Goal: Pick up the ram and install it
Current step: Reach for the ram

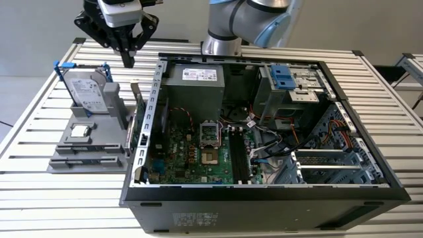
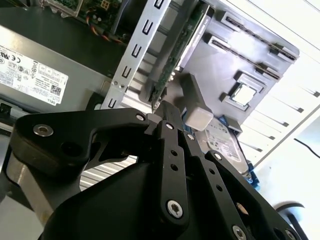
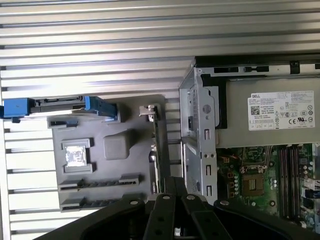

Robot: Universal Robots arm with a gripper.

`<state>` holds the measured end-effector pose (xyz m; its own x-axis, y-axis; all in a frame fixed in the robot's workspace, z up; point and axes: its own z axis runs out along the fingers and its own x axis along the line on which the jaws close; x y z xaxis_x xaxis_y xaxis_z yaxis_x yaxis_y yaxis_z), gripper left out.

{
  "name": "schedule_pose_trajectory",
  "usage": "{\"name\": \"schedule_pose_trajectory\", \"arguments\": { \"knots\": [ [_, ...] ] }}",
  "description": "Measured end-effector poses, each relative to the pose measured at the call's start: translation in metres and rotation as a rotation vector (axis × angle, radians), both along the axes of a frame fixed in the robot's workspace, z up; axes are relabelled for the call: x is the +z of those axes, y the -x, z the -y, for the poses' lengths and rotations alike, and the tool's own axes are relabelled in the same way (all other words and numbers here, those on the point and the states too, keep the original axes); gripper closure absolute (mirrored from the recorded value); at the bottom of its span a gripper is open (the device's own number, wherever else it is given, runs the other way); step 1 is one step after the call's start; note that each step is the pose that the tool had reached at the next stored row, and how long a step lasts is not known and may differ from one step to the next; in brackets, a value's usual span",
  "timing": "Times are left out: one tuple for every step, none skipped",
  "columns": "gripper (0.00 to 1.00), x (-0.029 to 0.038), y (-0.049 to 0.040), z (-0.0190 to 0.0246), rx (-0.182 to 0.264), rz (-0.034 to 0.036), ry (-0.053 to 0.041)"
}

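Above the far end of the grey holder, at the exterior view's left, the claw hangs point-down with its fingertips drawn close together and nothing between them. The ram has not been lifted. It stands on its long edge at the side of the holder nearest the open case, a thin dark green board seen almost edge-on in the first wrist view. In the second wrist view the claw points along that board, above it and apart from it.

This reads as the approach stage of the pick, with the install not begun. A grasp on so slim a part would call for the jaws to part, line up squarely with the board's flat faces, and close gently on its upper edge.

The holder is matte moulded plastic with shallow slots. A silver hard drive with blue clips stands in it, and a small square processor lies flat. The surface is ribbed pale metal. Inside the steel case, dark narrow memory slots run along the green motherboard.
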<state>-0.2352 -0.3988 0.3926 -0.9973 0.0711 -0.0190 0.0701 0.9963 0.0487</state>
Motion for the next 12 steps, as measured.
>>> {"name": "schedule_pose_trajectory", "arguments": {
  "knots": [
    [1.00, 0.0000, 0.0018, 0.0000, 0.000, 0.0001, 0.0000],
    [1.00, 0.0000, 0.0035, 0.0000, 0.000, 0.0000, 0.0000],
    [1.00, 0.0000, 0.0050, 0.0000, 0.000, 0.0001, 0.0000],
    [1.00, 0.0000, 0.0064, 0.0000, 0.000, 0.0000, 0.0000],
    [1.00, 0.0000, 0.0081, 0.0000, 0.000, 0.0000, 0.0000],
    [1.00, 0.0000, 0.0094, 0.0000, 0.000, 0.0001, 0.0000],
    [1.00, 0.0000, 0.0107, 0.0000, 0.000, 0.0000, 0.0000],
    [1.00, 0.0000, 0.0121, 0.0000, 0.000, 0.0001, 0.0000],
    [1.00, 0.0000, 0.0136, 0.0000, 0.000, 0.0000, 0.0000],
    [1.00, 0.0000, 0.0150, 0.0000, 0.000, 0.0000, 0.0000],
    [1.00, 0.0000, 0.0164, 0.0000, 0.000, 0.0001, 0.0000],
    [1.00, 0.0000, 0.0177, 0.0000, 0.000, 0.0000, 0.0000]
  ]
}}
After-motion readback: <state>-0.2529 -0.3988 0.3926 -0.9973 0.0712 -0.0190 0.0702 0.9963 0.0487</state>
